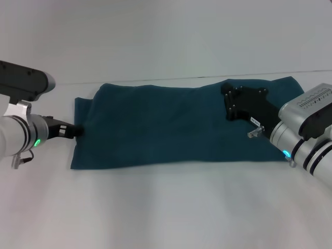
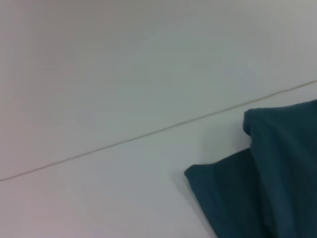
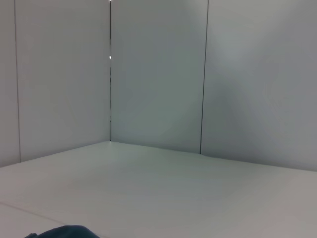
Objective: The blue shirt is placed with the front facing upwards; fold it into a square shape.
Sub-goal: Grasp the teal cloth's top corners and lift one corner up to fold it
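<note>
Large dark teal-blue cotton shirt [image 1: 171,124] lies on the white table [image 1: 166,207] as a wide band, already folded lengthwise by the look of it; long axis runs left-right, no lettering showing. Left gripper [image 1: 78,130] sits low at the shirt's left edge, tip touching the cloth; can't tell how its jaws stand. Right gripper [image 1: 232,99] is over the far-right part of the shirt, how far its black fingers are from the fabric can't be told; jaw opening not readable either. Each arm is at its own end of the band, so I'd guess the next fold brings the ends toward the middle.
</note>
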Robot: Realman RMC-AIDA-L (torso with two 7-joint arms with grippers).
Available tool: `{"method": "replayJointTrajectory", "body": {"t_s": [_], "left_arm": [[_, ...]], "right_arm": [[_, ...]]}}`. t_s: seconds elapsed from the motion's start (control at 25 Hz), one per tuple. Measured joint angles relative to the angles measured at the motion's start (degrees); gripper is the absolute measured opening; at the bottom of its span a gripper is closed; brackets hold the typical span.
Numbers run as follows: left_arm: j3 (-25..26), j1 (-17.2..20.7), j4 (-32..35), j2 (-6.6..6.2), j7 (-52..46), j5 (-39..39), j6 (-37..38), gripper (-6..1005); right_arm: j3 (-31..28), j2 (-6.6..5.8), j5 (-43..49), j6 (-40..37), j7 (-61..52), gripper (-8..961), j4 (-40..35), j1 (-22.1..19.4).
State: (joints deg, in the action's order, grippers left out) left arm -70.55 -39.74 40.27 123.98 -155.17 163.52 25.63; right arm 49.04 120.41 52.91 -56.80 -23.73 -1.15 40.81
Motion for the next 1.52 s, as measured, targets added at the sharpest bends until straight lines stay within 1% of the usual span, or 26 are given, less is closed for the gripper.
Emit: {"method": "replayJointTrajectory", "body": {"t_s": [0.08, 0.16, 0.24, 0.4, 0.52, 0.64, 0.8, 0.92, 1.04, 1.32, 1.52], "left_arm": [[0.03, 0.77, 1.43, 0.08, 0.00, 0.02, 0.08, 799], [-0.24, 2.27, 4.62, 0.46, -0.19, -0.34, 0.26, 798], [-0.36, 2.73, 6.57, 0.61, -0.74, -1.61, 1.20, 798], [1.33, 2.11, 9.24, 0.19, -1.51, -8.82, 8.09, 797], [5.38, 0.92, 9.38, -0.04, -1.53, -11.49, 12.19, 797], [9.47, -0.22, 8.57, -0.21, -1.48, -12.19, 15.12, 801], [12.72, -1.51, 4.39, -1.14, -1.23, -12.33, 15.19, 809], [13.48, -1.79, 2.16, -1.37, -1.12, -12.34, 13.71, 808], [13.54, -1.60, 1.28, -1.42, -1.14, -12.42, 12.69, 808], [14.16, -2.24, -0.24, -1.33, -1.19, -12.78, 12.86, 807], [15.60, -3.06, -1.90, -1.87, -1.02, -14.55, 13.59, 806]], "right_arm": [[0.00, 0.00, 0.00, -0.02, 0.00, 19, -0.02, -0.02], [0.00, -0.01, 0.00, -0.04, 0.00, 19, -0.02, -0.05], [0.00, -0.01, 0.00, -0.06, 0.00, 19, -0.02, -0.11], [0.00, 0.00, 0.00, -0.08, 0.00, 20, -0.01, -0.43], [0.00, 0.00, 0.00, -0.08, 0.00, 21, -0.01, -0.61], [0.00, -0.01, 0.00, -0.19, 0.00, 21, -0.01, -0.65], [0.00, -0.01, 0.00, -0.58, -0.01, 22, 0.01, -0.65], [0.00, 0.00, 0.00, -0.86, -0.06, 23, 0.01, -0.65], [0.00, 0.00, 0.00, -1.21, -0.07, 23, 0.01, -0.65], [0.00, -0.01, 0.00, -1.48, -0.09, 25, 0.01, -0.65], [0.00, -0.08, 0.00, -1.48, -0.09, 26, 0.01, -0.70]]}}
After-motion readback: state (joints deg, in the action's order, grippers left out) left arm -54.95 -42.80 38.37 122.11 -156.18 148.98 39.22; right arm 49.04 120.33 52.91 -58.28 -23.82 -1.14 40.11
